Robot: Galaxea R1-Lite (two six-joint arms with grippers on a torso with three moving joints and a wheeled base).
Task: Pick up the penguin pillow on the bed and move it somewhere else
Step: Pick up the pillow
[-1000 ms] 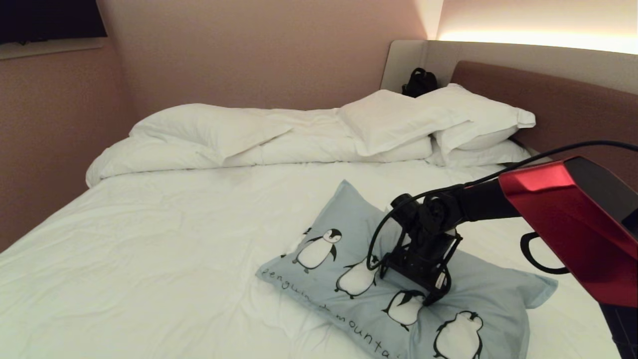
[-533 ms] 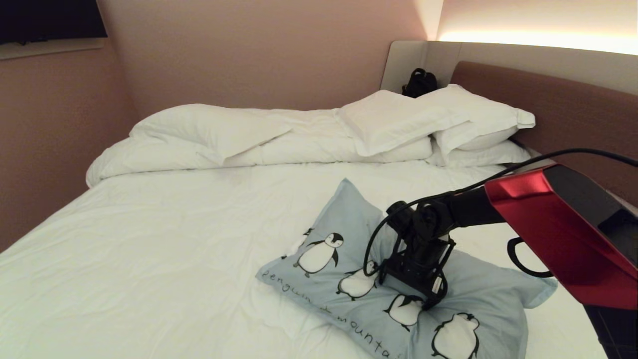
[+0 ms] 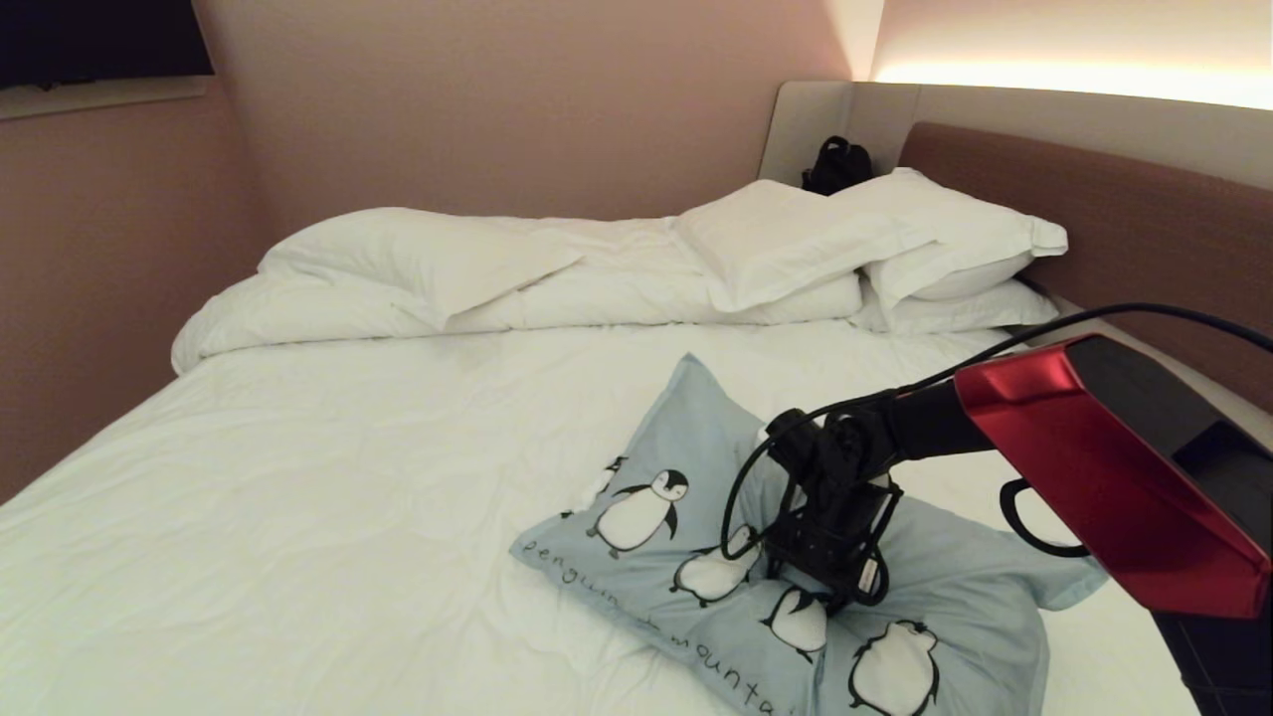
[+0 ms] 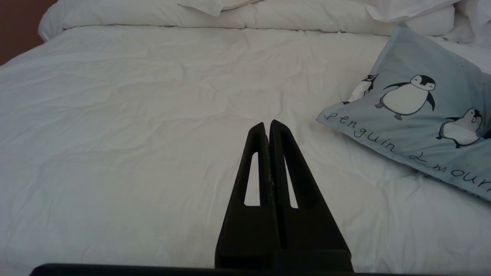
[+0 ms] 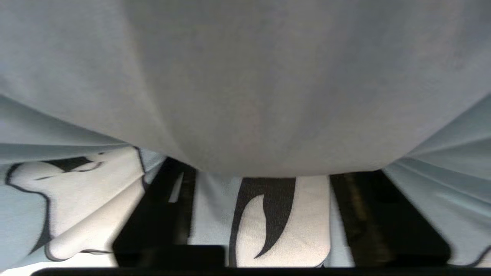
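The right pincer (image 3: 830, 587) has sunk deeper into the penguin pillow (image 3: 955, 597), bunching a fold between its closing fingers (image 5: 161, 214), which could slip free on lifting; the left pincer (image 4: 268, 128) hangs pressed together over the bed (image 3: 298, 477).

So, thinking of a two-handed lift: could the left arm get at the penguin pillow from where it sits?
Probably yes: only bare sheet lies between the left gripper and the penguin pillow.

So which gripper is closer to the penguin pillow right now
The right. The right gripper is pressed into the middle of the penguin pillow, fabric bunched between its fingers. The left gripper hangs over bare sheet, apart from the pillow's edge.
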